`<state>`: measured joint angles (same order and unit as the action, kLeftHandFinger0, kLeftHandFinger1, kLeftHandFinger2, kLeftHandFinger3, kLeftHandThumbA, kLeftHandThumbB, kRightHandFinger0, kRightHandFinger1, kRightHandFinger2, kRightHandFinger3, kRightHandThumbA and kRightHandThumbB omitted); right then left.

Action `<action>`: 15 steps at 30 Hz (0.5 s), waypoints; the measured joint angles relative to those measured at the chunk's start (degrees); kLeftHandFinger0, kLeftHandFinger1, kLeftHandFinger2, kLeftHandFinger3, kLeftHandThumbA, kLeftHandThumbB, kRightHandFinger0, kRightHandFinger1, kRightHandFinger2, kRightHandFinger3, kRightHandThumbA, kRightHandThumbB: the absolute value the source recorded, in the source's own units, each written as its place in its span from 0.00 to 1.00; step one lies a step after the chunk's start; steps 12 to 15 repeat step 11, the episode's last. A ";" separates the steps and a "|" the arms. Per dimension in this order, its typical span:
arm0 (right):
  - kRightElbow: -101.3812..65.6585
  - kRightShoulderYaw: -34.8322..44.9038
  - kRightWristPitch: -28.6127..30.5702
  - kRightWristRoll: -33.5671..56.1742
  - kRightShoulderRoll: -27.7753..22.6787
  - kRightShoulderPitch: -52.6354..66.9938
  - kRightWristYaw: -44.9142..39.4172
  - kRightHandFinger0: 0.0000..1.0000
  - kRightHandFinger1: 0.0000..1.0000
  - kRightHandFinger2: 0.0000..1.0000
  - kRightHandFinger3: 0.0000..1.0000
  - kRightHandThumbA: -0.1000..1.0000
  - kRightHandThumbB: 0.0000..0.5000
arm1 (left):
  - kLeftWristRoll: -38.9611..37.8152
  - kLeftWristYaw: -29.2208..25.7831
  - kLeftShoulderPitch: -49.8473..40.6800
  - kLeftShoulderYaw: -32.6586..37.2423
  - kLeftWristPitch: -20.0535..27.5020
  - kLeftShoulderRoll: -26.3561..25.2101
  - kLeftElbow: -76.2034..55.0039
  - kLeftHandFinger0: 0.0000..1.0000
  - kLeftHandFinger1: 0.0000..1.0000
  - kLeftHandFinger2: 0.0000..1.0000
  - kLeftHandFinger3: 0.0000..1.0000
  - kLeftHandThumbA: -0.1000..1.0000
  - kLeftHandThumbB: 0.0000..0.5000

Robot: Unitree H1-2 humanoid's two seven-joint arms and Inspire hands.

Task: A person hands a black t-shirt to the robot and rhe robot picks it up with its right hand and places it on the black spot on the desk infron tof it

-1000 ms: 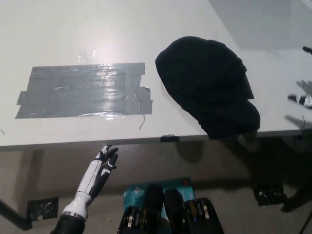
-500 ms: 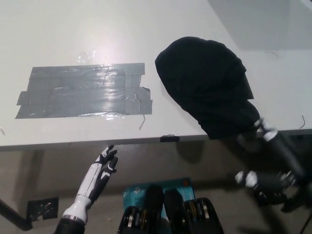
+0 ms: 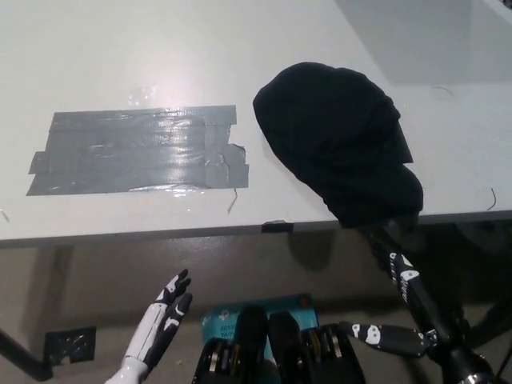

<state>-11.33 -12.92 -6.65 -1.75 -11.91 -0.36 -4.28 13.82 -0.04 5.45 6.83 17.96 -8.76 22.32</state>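
The black t-shirt [image 3: 340,144] lies bunched in a rounded heap on the white desk [image 3: 120,48], its lower end drooping right at the near edge. It sits to the right of the patch of dark grey tape [image 3: 136,150], just beside it but not on it, so the shirt is not where the task wants it.

My right hand [image 3: 382,234] reaches up from below the desk edge to the shirt's overhanging lower end. The cloth and my black fingers run together there, so I cannot tell whether I am gripping the fabric or only touching it. My left hand [image 3: 170,302] rests low below the desk edge, released, fingers spread, holding nothing.

As I judge it, this is the pick-up step: my right hand is at the shirt. The next move calls for a sure grip on the cloth, a lift that clears the desk edge, and a carry to my left until the heap is over the tape patch. Loose fabric may drag or slide off the edge.

A teal box is in view below the desk.
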 measured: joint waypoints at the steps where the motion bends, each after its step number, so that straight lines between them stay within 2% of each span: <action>1: 0.13 0.12 0.00 0.13 0.06 0.08 -0.16 1.00 1.00 1.00 1.00 1.00 0.17 | -0.05 0.05 -0.11 -0.02 0.03 0.00 -0.01 0.87 1.00 1.00 1.00 1.00 1.00; 4: 0.58 0.68 0.00 0.79 0.22 0.55 -0.68 1.00 1.00 1.00 1.00 1.00 0.27 | -0.25 0.17 -0.54 -0.01 0.09 0.09 -0.15 0.91 1.00 1.00 1.00 1.00 1.00; 7: 0.74 1.09 0.00 1.67 0.53 1.36 -1.43 1.00 1.00 1.00 1.00 1.00 0.27 | -0.51 0.25 -1.42 0.08 0.22 0.36 -0.43 0.92 1.00 1.00 1.00 1.00 0.99; 8: 0.79 1.09 0.00 1.94 0.69 1.63 -1.61 1.00 1.00 1.00 1.00 1.00 0.23 | -0.54 0.26 -1.74 0.14 0.26 0.39 -0.54 0.93 1.00 1.00 1.00 1.00 1.00; 15: 1.02 1.09 -0.01 2.58 1.35 2.56 -2.30 1.00 1.00 1.00 1.00 1.00 0.23 | -0.58 0.26 -2.78 0.34 0.48 0.39 -0.86 0.93 1.00 1.00 1.00 1.00 0.99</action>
